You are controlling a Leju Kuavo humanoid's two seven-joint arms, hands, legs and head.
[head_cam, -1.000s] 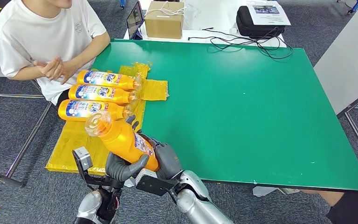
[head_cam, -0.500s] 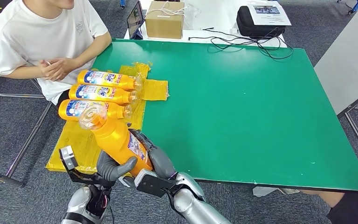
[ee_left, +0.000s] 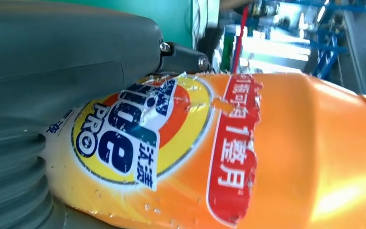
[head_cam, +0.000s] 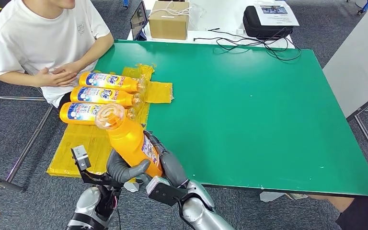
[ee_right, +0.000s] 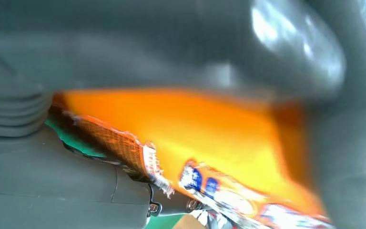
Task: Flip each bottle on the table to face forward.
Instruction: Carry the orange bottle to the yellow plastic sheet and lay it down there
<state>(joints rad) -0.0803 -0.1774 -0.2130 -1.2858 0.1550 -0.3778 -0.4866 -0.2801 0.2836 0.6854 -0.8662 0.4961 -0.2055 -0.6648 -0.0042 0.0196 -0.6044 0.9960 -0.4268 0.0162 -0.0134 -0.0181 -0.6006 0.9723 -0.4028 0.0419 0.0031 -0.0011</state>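
Between grey robot hands [head_cam: 146, 167], glossy orange bottle [head_cam: 129, 141]

The grey ribbed right hand [ee_right: 181, 52] wraps around a glossy orange plastic bottle [ee_right: 190, 129], its thick grey thumb [ee_right: 62, 186] pressing along one side. The torn edge of the bottle's label, with blue and white print, shows blurred. A small piece of green table surface [ee_right: 71, 140] shows beside the thumb
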